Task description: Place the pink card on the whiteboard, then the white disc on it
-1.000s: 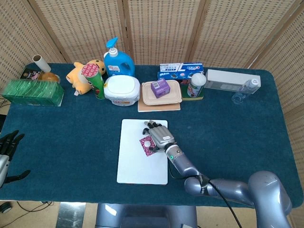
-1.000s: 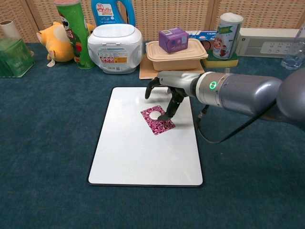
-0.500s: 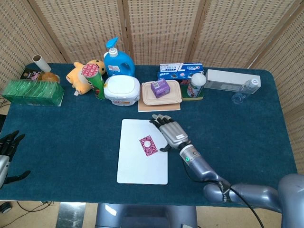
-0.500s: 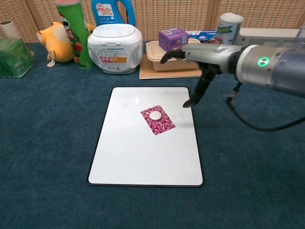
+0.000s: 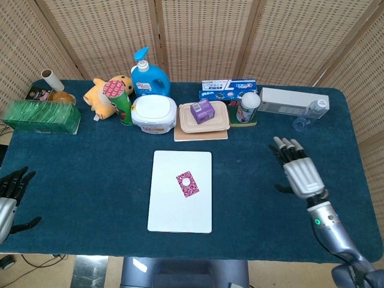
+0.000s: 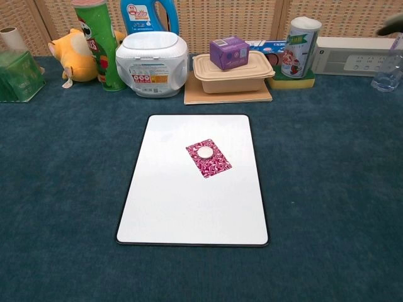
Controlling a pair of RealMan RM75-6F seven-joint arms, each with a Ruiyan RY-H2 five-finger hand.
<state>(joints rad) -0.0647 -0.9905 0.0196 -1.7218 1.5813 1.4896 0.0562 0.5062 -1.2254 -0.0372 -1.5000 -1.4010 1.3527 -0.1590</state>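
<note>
Right hand (image 5: 300, 172) empty with fingers spread, well clear of whiteboard (image 6: 170, 207); left hand (image 5: 11, 191) likewise; one pink card (image 6: 213, 161), one white disc (image 6: 205, 152).

Small round white disc (image 6: 205, 152) is sitting on tilted pink patterned card (image 6: 209, 158), both lying flat mid rectangular whiteboard (image 6: 189, 207).

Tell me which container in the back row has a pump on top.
The blue detergent bottle, behind the white tub. The green can and clear bottle have plain tops.
</note>
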